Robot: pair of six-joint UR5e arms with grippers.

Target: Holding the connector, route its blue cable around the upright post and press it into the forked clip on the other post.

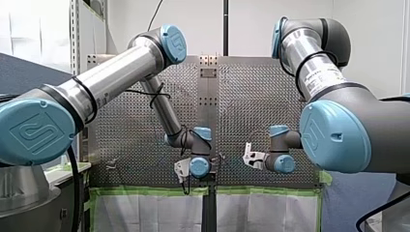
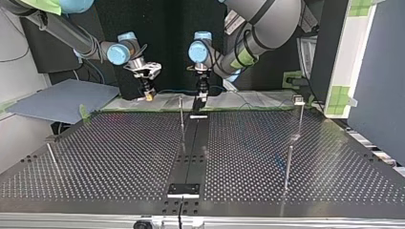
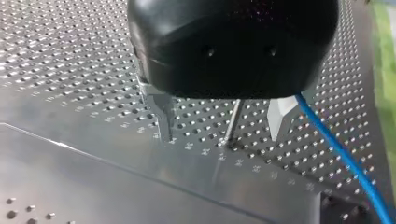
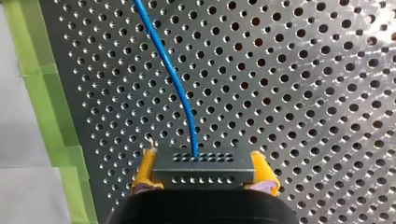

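Blue cable (image 4: 173, 77), thin and round, ran from a dark grey rectangular connector (image 4: 203, 161) with rows of small holes, which your right gripper (image 4: 204, 175) clamped by its two short ends between yellow pads (image 4: 145, 170). The cable curved away ahead of that gripper over the perforated metal table (image 4: 303, 93). Your left gripper (image 3: 220, 133), black with metal fingers (image 3: 161, 112), was spread wide and held nothing. A thin upright metal post (image 3: 232, 122) showed in the gap between the fingers, and the cable passed just beside one finger. At the top view's far right stood another thin post (image 2: 300, 119) topped by what looked like the forked clip (image 2: 299, 100), well apart from both grippers.

You could expect the cable to be light and limp, sagging between supports and springing off a bend unless kept gently taut. The connector looked rigid and was the sound place to hold. A second grip on the cable close to the clip would help press it in.
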